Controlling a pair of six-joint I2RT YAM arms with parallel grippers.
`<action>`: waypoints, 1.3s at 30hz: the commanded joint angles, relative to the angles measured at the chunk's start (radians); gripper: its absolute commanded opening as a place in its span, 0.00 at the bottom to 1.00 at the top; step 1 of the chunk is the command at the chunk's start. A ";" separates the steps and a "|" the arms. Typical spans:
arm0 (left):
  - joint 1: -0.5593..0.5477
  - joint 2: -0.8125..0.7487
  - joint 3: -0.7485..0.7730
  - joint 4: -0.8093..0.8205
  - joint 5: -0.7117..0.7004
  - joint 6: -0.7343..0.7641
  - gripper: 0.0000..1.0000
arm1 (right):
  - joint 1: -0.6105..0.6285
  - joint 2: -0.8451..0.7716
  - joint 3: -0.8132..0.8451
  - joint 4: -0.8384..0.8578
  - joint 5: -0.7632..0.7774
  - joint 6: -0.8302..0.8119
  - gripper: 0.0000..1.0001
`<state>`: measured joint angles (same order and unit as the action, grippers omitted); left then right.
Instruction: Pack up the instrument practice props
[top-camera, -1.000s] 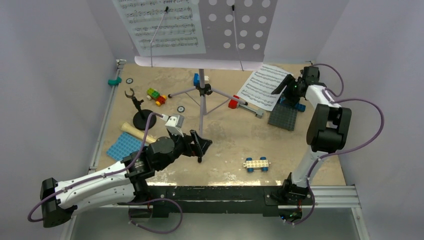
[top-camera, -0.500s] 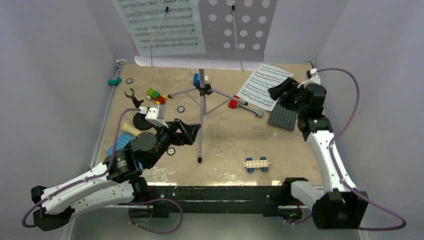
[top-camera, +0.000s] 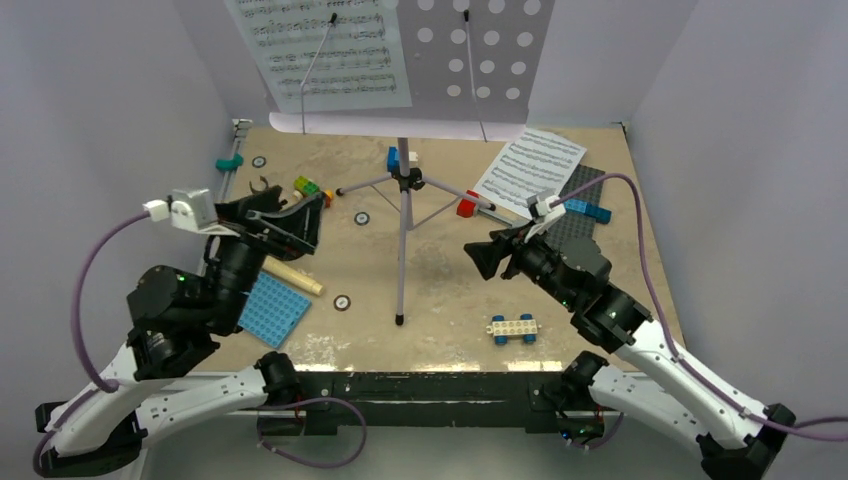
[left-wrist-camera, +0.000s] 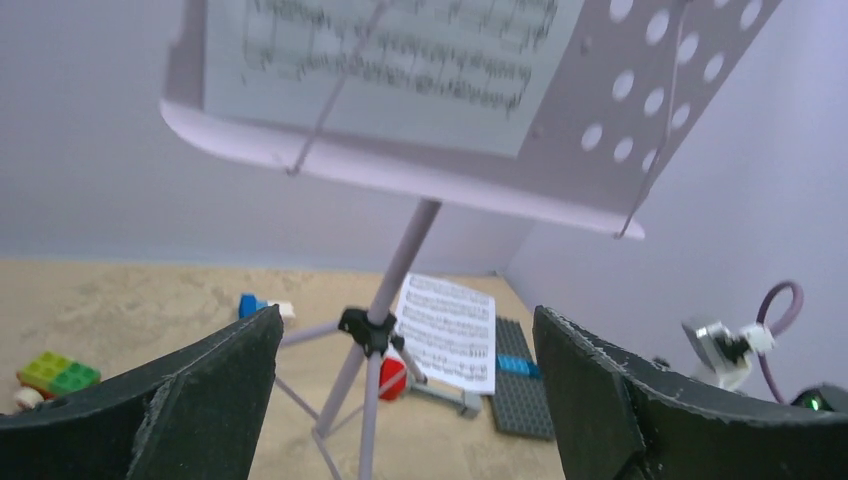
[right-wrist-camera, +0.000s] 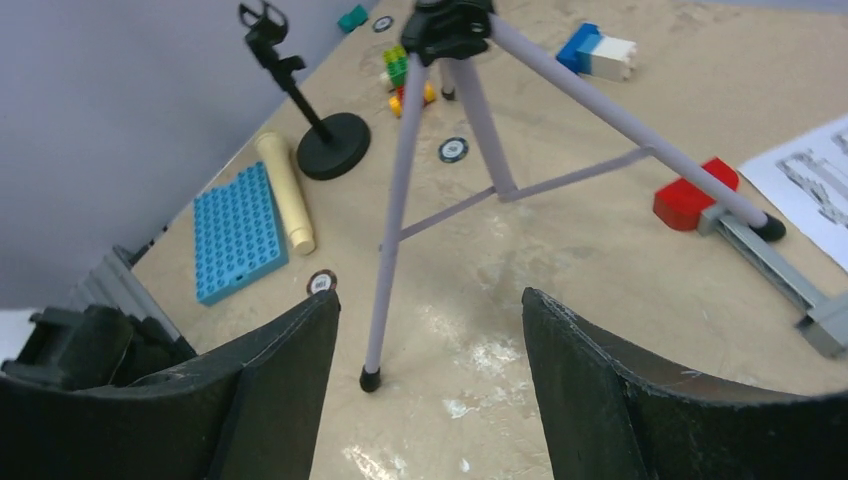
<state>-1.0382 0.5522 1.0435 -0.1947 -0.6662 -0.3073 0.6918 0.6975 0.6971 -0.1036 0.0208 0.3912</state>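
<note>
Your left claw (top-camera: 292, 220) and right claw (top-camera: 487, 256) both gape empty, flanking the lilac music stand (top-camera: 401, 262) upright at the middle of the bench (top-camera: 450, 290), likely lined up to steady and fold it.

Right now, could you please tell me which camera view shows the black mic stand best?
The right wrist view: the black mic stand shows whole, clip to round base, upright beside the toy microphone. The top view shows only its clip, the left gripper covering the rest. The left wrist view misses it.
</note>
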 joint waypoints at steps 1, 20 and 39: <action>0.006 0.031 0.102 0.169 -0.049 0.271 0.97 | 0.175 0.026 0.126 0.076 0.159 -0.163 0.71; 0.226 0.339 0.421 0.240 0.245 0.649 0.92 | 0.344 0.432 0.746 0.190 0.329 -0.325 0.74; 0.248 0.304 0.348 0.218 0.274 0.523 0.95 | 0.275 0.771 1.221 -0.041 0.409 -0.275 0.84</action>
<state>-0.7940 0.8764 1.3979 0.0208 -0.4053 0.2451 0.9970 1.4475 1.8332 -0.1051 0.4202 0.0814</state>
